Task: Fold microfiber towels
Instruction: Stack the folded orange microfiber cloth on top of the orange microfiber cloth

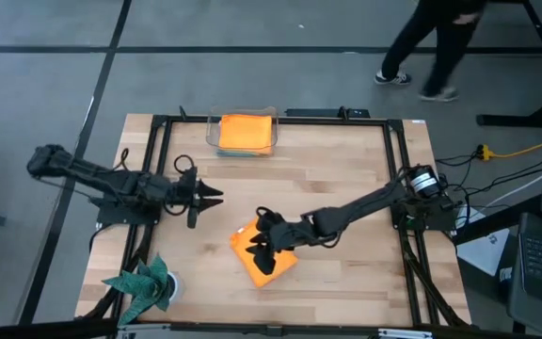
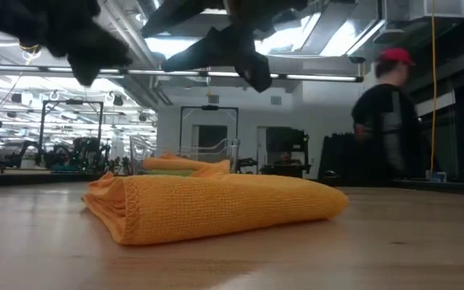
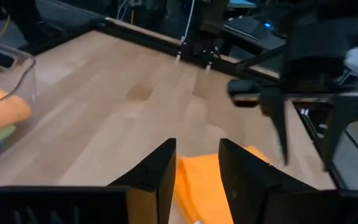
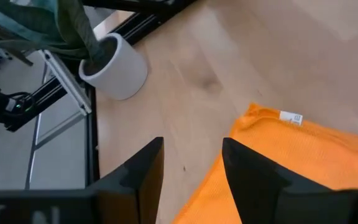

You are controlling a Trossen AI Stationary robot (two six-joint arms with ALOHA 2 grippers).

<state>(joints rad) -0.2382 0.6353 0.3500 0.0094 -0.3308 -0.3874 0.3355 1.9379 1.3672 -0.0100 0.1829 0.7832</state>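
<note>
A folded orange microfiber towel (image 1: 276, 259) lies flat on the wooden table near its front middle; the fold faces the low view (image 2: 216, 205), and a white tag (image 4: 291, 117) sits at one corner. My right gripper (image 1: 263, 247) hovers open above the towel's left part (image 4: 191, 144), clear of it. My left gripper (image 1: 216, 197) stands open at the table's left, pointing toward the towel (image 3: 197, 146), with nothing between its fingers. A second orange towel (image 1: 246, 132) tops a stack in a clear bin (image 1: 216, 141) at the far middle.
A dark teal spiky cloth plant in a white pot (image 1: 149, 287) stands at the near left corner (image 4: 114, 68). A black frame (image 1: 158, 169) runs round the table. A person (image 1: 431, 47) walks past beyond the far edge. Bare wood lies between bin and towel.
</note>
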